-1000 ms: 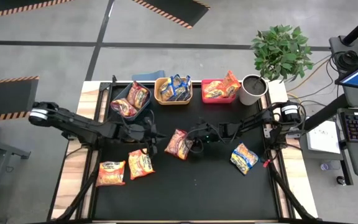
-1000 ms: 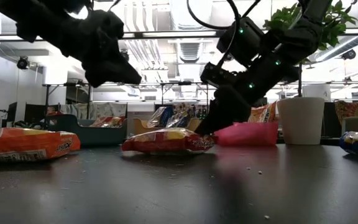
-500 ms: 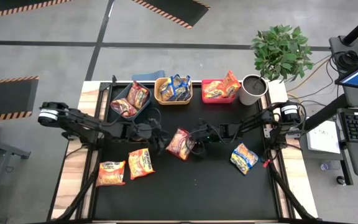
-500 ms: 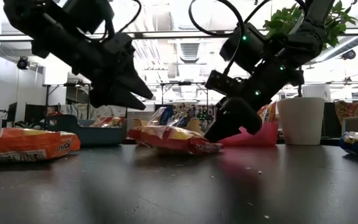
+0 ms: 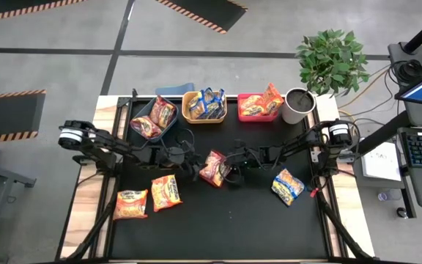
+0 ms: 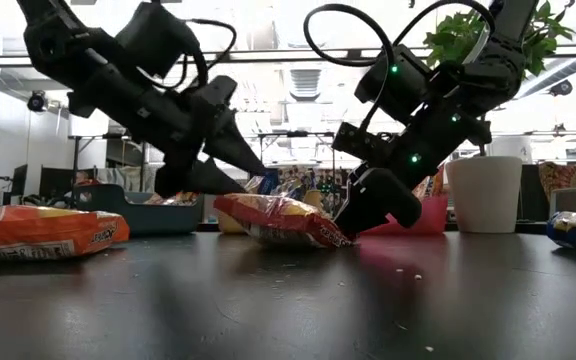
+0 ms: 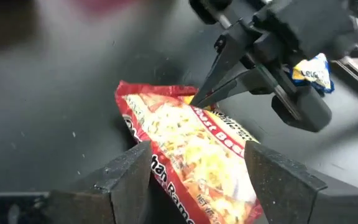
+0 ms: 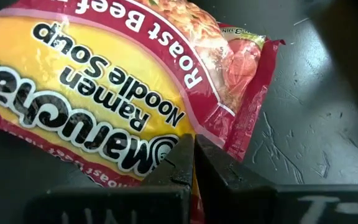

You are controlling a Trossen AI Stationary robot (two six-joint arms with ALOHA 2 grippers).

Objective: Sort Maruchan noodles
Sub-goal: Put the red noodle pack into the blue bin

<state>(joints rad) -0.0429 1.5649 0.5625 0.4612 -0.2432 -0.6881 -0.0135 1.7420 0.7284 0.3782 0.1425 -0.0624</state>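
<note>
A red-trimmed Maruchan noodle packet lies tilted at the middle of the black table. Its end toward the left arm is raised; its other end is low by the tabletop. My right gripper is shut on it. My left gripper is open and slants down, with one finger on either side of the packet's raised end. Three more packets lie flat on the table: two at the near left and a blue-trimmed one at the right. My right gripper pinches the packet's red edge beside the Maruchan lettering between its two shut fingertips. The fingers slant down from the table's right side. The packet tilts up away from them, its held end low near the tabletop. My left gripper: I cannot tell whether its open fingers touch the packet between them.
Along the far edge stand a blue bin, a yellow bin and a red bin, each holding packets. A white pot with a plant stands to their right.
My left gripper has gone down and toward the table's right, up to the packet. It has rolled and opened, so its fingers now straddle the packet's end. The packet, flat a second ago, has tipped: its end toward the left arm has risen while the held end stayed low.
</note>
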